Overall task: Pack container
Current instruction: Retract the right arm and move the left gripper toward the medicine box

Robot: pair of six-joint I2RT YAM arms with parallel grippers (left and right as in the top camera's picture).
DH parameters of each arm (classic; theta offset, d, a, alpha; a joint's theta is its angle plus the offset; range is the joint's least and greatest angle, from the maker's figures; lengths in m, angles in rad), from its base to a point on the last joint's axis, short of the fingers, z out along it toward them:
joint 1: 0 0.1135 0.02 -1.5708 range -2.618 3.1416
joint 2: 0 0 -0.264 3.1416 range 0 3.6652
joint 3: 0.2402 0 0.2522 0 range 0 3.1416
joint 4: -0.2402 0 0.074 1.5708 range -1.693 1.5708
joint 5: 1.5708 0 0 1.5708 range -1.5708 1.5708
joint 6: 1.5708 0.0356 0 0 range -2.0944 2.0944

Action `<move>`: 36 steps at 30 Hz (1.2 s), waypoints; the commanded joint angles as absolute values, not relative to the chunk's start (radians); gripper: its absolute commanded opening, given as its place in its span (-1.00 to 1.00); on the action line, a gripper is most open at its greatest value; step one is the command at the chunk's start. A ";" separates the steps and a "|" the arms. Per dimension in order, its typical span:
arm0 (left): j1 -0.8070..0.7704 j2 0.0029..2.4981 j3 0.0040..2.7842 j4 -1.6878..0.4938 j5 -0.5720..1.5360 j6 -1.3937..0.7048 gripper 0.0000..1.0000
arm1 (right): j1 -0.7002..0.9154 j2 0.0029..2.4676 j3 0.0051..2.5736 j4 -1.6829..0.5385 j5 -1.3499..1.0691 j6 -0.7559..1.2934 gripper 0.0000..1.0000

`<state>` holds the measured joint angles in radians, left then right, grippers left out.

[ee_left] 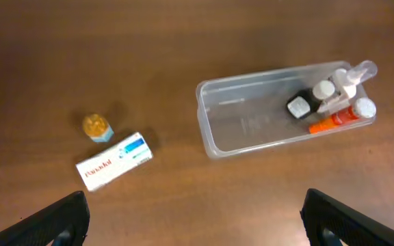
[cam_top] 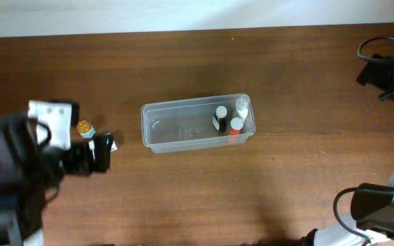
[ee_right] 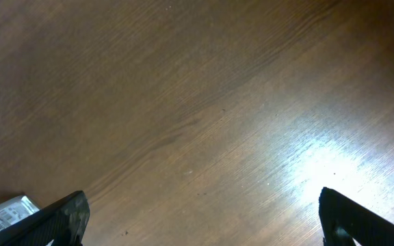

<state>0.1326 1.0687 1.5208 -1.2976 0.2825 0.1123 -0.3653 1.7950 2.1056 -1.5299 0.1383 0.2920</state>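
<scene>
The container is a clear plastic tub in the middle of the wooden table. At its right end it holds a black bottle with a white cap, a clear spray bottle and an orange bottle. The left wrist view shows the container, a white medicine box and a small amber bottle lying left of it on the table. My left gripper is open and empty, above the table near the box; overhead it hides most of the box. My right gripper is open and empty over bare wood.
The amber bottle stands just beyond the left gripper. The right arm's base and cables are at the lower right; more cabling sits at the upper right. A white printed object shows at the right wrist view's lower left edge.
</scene>
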 commanded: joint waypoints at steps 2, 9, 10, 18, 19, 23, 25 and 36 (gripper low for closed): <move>0.139 1.220 1.555 -1.314 0.326 0.118 0.99 | -0.368 1.790 2.110 -1.529 0.150 0.305 0.97; 0.141 1.451 1.555 -1.385 0.131 -0.085 0.99 | -0.368 1.790 2.110 -1.529 0.150 0.305 0.97; 0.141 1.479 1.554 -1.392 0.100 -0.104 0.99 | -0.368 1.790 2.110 -1.529 0.150 0.305 0.97; 0.141 1.590 1.520 -1.335 0.062 -0.039 0.99 | -0.368 1.790 2.110 -1.529 0.150 0.305 0.97; 0.141 1.601 1.519 -1.332 0.059 -0.012 0.99 | -0.368 1.790 2.110 -1.529 0.150 0.305 0.97; 0.141 1.625 1.519 -1.323 -0.025 0.001 0.99 | -0.368 1.790 2.110 -1.529 0.150 0.305 0.97; 0.141 1.630 1.519 -1.320 -0.089 0.037 0.99 | -0.368 1.790 2.110 -1.529 0.150 0.305 0.97; 0.141 1.684 1.519 -1.295 -0.094 0.405 0.99 | -0.368 1.790 2.110 -1.529 0.150 0.305 0.97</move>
<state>0.1371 1.6554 1.5269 -1.2968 -0.0780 0.2562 -0.3653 1.7950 2.1056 -1.5299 0.1387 0.2924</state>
